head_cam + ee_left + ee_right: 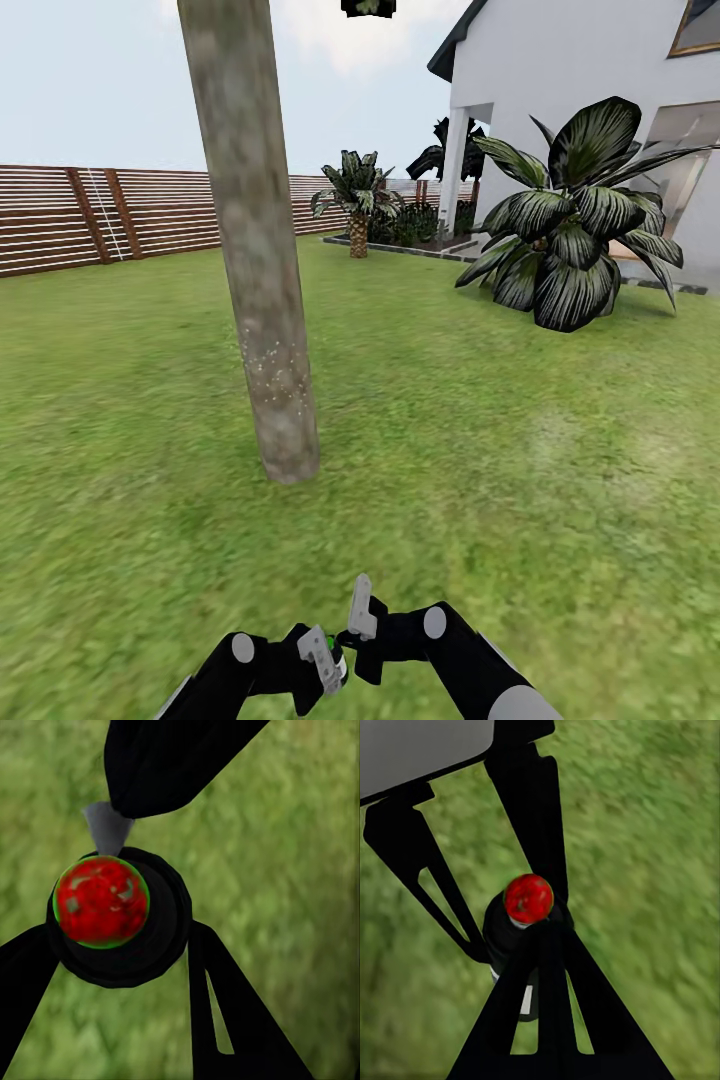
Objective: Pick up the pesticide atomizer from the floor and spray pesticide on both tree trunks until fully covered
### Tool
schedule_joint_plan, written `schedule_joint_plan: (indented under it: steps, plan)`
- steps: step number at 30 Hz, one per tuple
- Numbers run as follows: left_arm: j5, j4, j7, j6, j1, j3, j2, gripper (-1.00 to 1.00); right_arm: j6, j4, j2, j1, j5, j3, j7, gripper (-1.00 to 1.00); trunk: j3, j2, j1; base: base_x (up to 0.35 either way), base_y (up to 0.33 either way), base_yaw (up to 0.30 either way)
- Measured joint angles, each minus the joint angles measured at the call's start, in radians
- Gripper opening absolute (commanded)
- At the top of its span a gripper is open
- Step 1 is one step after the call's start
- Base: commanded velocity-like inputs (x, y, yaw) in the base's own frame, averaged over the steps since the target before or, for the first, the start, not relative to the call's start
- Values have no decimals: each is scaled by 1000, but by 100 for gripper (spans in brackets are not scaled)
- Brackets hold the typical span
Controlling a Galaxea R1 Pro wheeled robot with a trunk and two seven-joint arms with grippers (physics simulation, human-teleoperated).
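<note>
A tree trunk (pixel 262 300), beige-grey and mottled, rises from the lawn just ahead of me and slightly left. Fine white specks dot its lower part. The pesticide atomizer (pixel 112 915) is a black bottle with a red cap (pixel 529 898), seen from above. My left gripper (pixel 120 937) is shut on its body, one black finger (pixel 217 1005) on each side. My right gripper (pixel 545 934) is shut, its two fingers pressed together with the tips at the atomizer's cap. In the head view both grippers meet low at the centre, left gripper (pixel 328 662) and right gripper (pixel 358 610).
Green lawn (pixel 520 470) spreads all around. A brown slatted fence (pixel 100 210) runs along the back left. A white house (pixel 560 80) stands at the back right, with a large dark-leaved shrub (pixel 570 240) in front and a short palm (pixel 358 200) beyond.
</note>
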Motion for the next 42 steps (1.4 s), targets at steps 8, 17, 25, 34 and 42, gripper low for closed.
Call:
schedule_joint_plan:
  steps: [8, 17, 25, 34, 42]
  plan:
    - [0, 1, 0, 0, 0, 0, 2, -100, 0, 0, 0, 0, 0, 0, 0, -100, 0, 0, 0, 0, 0, 0]
    - [-11, 72, 8, -7, 8, 3, 89, -100, 0, 0, 0, 0, 0, 0, 0, -100, 0, 0, 0, 0, 0, 0]
    - [-10, 75, 8, -14, 16, 3, 242, -100, -2, 6, 0, 0, 1, -5, 0, 100, 0, 0, 0, 0, 0, 0]
    - [143, 164, 214, -28, 18, 368, 252, -100, -9, 160, -178, 9, -152, -203, -84, 100, 0, 0, 0, 0, 0, 0]
    - [353, 406, 637, -259, 19, 561, 240, -100, -256, 481, -307, 43, -303, -472, -850, 100, 0, 0, 0, 0, 0, 0]
